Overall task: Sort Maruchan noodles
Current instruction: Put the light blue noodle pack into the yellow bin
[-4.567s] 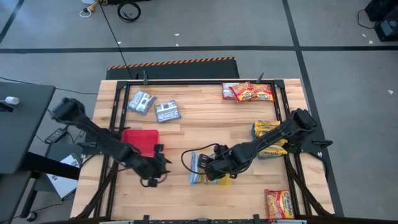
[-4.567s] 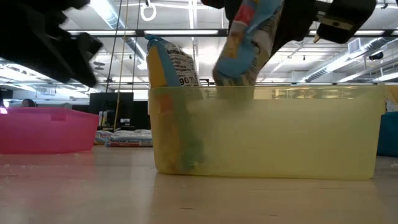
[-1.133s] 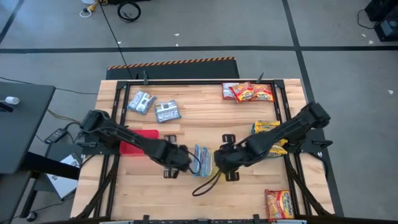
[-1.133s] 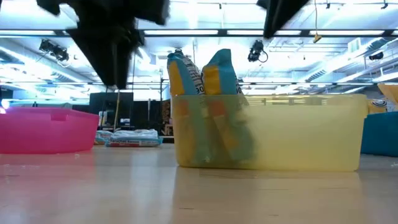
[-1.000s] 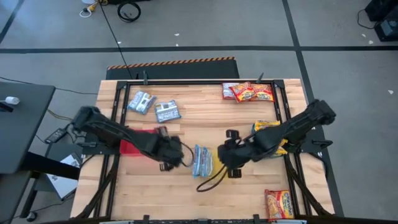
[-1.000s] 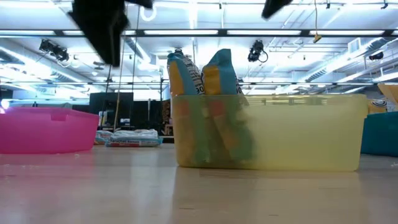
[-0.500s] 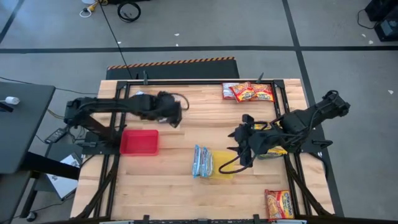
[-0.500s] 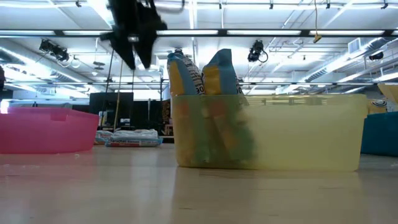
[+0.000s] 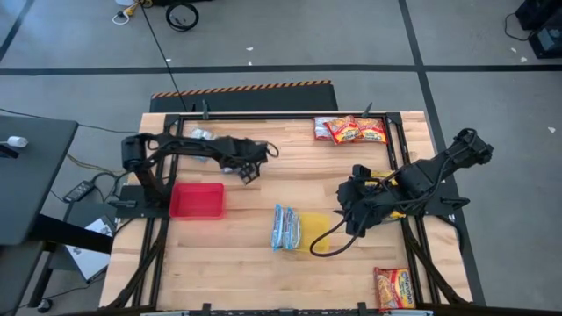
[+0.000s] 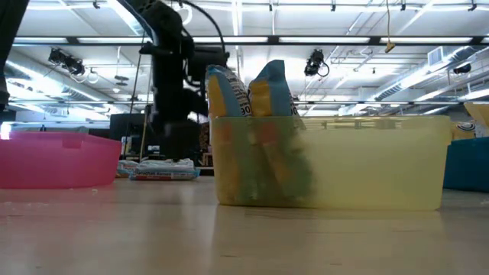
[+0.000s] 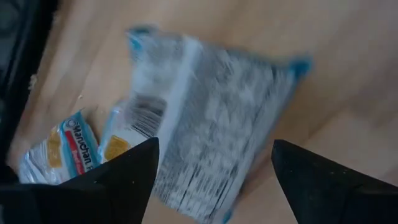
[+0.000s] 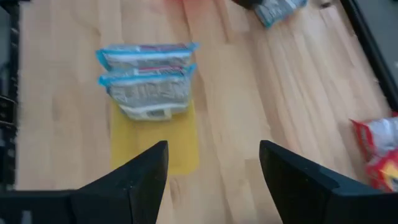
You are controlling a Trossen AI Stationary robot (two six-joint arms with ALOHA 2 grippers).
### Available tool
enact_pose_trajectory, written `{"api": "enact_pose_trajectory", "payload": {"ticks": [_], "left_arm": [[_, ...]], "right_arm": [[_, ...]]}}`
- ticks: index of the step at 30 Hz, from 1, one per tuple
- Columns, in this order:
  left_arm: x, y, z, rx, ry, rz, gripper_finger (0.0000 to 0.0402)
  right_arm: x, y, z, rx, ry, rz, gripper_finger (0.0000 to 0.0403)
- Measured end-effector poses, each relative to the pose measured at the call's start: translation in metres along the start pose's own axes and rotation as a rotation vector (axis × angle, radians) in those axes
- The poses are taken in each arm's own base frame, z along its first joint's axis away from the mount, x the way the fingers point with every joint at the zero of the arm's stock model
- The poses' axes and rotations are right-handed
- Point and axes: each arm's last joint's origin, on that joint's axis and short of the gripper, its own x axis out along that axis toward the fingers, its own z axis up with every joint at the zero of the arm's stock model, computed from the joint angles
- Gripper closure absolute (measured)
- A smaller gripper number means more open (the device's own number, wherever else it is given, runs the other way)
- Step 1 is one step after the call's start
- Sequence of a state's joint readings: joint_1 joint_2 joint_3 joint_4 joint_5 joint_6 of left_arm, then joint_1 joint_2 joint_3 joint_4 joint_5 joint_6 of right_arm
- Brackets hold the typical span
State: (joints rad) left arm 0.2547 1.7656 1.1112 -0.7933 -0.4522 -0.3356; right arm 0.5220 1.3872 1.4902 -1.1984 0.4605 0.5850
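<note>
Wooden desk (image 9: 263, 272), contents from left to right: red tray (image 9: 197, 200) near the left edge, nothing visible in it from above; behind it, toward the far left corner, a blue-and-white noodle packet (image 9: 200, 134) partly hidden by the left arm; left tool (image 9: 249, 169) stretched over the far-left area, fingers (image 11: 118, 180) spread wide and holding nothing, directly above another blue-and-white packet (image 11: 211, 124) lying flat with its printed back upward, a further blue-and-white packet (image 11: 59, 146) just beside it in the left wrist view; desk centre, yellow tray (image 9: 314, 232) with two blue-and-white packets (image 9: 284, 227) standing on edge side by side at its left end, touching each other, their tops rising above the rim in the low view (image 10: 244, 92); far edge right of centre, a cluster of red packets with yellow print (image 9: 351, 130); right tool (image 9: 345, 204) right of the yellow tray and apart from it, fingers (image 12: 130, 180) parted and empty, looking back at the tray and its two packets (image 12: 149, 78); under and beside the right arm, yellow-orange packets (image 9: 376, 180) partly covered by it; near right corner, one red packet with yellow print (image 9: 393, 287) lying alone; a blue tray edge (image 10: 467, 164) shows at the far right of the low view
</note>
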Motion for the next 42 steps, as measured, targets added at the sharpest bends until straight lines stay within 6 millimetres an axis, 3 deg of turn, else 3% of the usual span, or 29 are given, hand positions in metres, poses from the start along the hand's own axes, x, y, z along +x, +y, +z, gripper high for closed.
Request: {"api": "enact_pose_trajectory", "payload": {"ticks": [4,11,17,21,24,27,31,35,42], "left_arm": [[0.014,-0.004,-0.019,0.202,0.049,0.018,0.0087],[0.034,0.000,-0.031,0.256,0.012,0.035,0.0132],[0.035,-0.001,-0.028,0.263,-0.010,0.037,0.0239],[0.022,0.000,-0.019,0.264,0.010,-0.044,0.0331],[-0.003,0.006,-0.009,0.268,0.014,-0.165,0.0386],[-0.046,0.023,0.004,0.231,-0.051,-0.282,0.0392],[-0.106,0.049,0.005,0.173,-0.140,-0.467,0.0393],[-0.166,0.074,-0.008,0.086,-0.304,-0.769,0.0393],[-0.237,0.102,-0.029,-0.012,-0.654,-1.150,0.0394]], "right_arm": [[0.000,-0.004,-0.002,0.000,0.000,-0.058,0.0146],[0.000,-0.006,-0.001,-0.005,-0.021,-0.098,0.0146],[0.000,-0.005,0.000,-0.011,-0.028,-0.101,0.0147],[0.000,-0.004,0.001,0.000,-0.046,-0.088,0.0147],[-0.002,0.001,0.002,0.017,-0.073,-0.060,0.0147],[-0.005,0.009,0.002,0.020,-0.111,-0.018,0.0147],[-0.012,0.022,0.003,0.012,-0.193,0.029,0.0147],[-0.019,0.033,0.010,0.019,-0.326,0.056,0.0147],[-0.029,0.037,0.037,0.034,-0.584,0.037,0.0132]]}}
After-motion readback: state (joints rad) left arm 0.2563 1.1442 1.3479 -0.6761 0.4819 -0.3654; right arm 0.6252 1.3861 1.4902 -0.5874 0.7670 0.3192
